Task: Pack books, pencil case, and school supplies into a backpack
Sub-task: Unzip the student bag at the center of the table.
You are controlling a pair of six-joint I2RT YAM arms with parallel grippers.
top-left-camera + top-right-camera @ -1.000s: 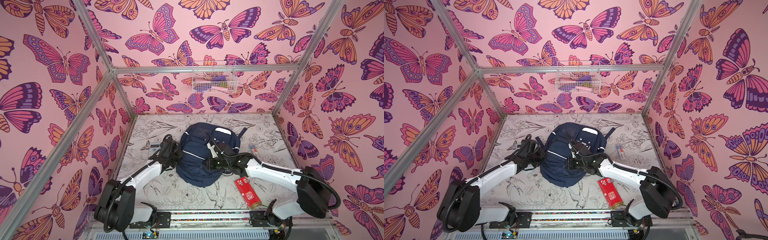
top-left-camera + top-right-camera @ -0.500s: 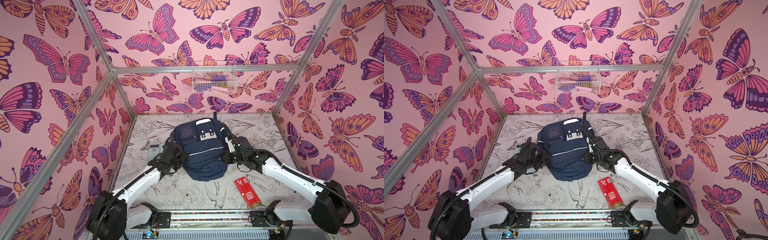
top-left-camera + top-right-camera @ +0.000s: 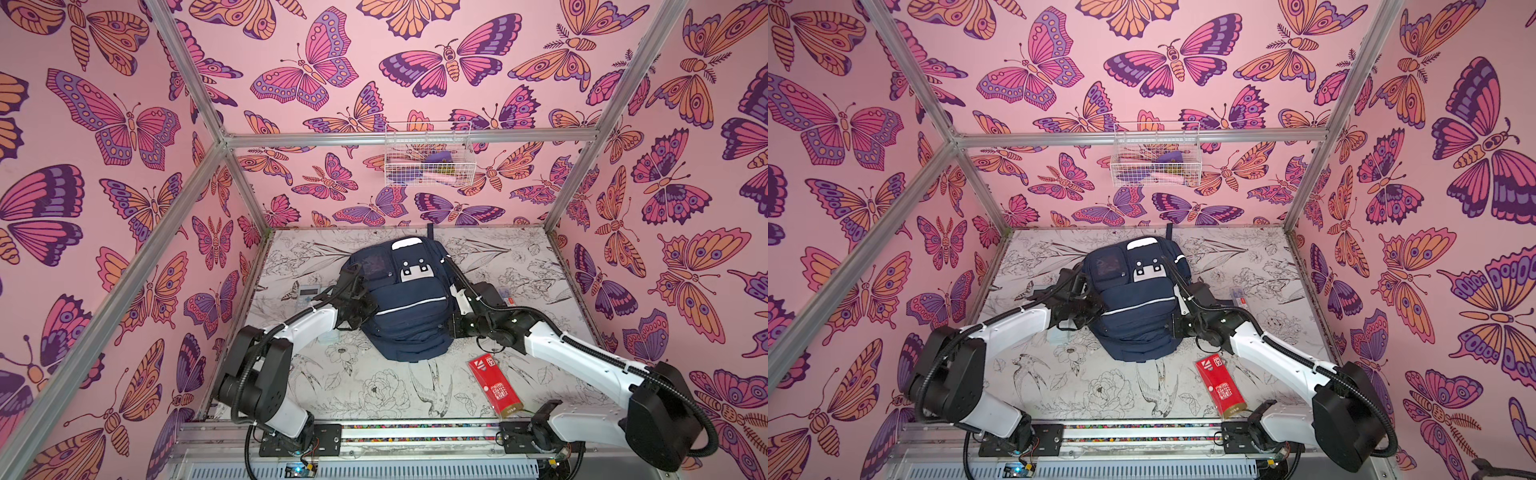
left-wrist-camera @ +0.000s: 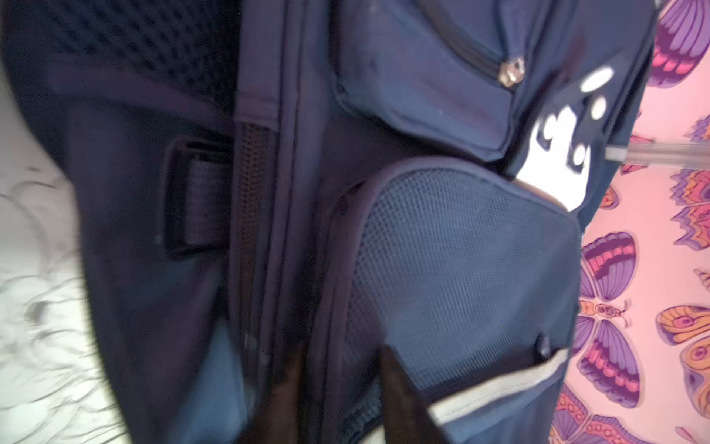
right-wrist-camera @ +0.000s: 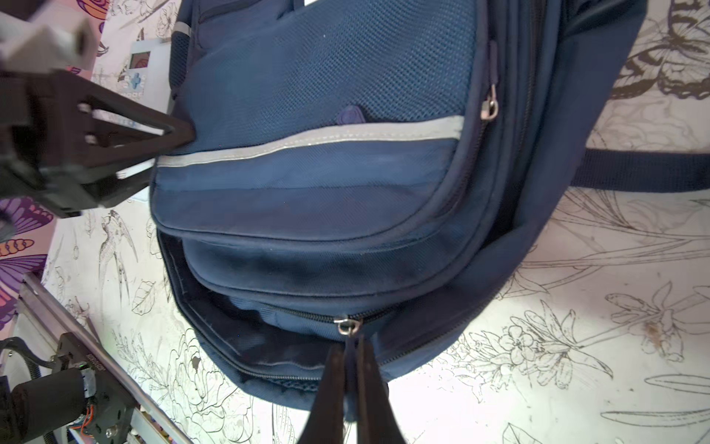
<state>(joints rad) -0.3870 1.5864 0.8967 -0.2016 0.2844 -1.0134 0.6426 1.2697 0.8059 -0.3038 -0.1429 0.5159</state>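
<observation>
A flower-printed tabletop (image 3: 374, 386) is being enclosed by pink butterfly walls, and at its middle a navy backpack (image 3: 409, 307) is being flanked by both arms. A side seam of the backpack is being pinched by the closed left gripper (image 4: 340, 369), with a calculator (image 3: 308, 291) lying near that arm. A zipper pull (image 5: 347, 325) on the opposite side is being clamped by the right gripper (image 5: 349, 357).

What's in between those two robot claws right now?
The navy backpack, seen in both top views: the left gripper pinches one side, the right gripper the other.
</observation>
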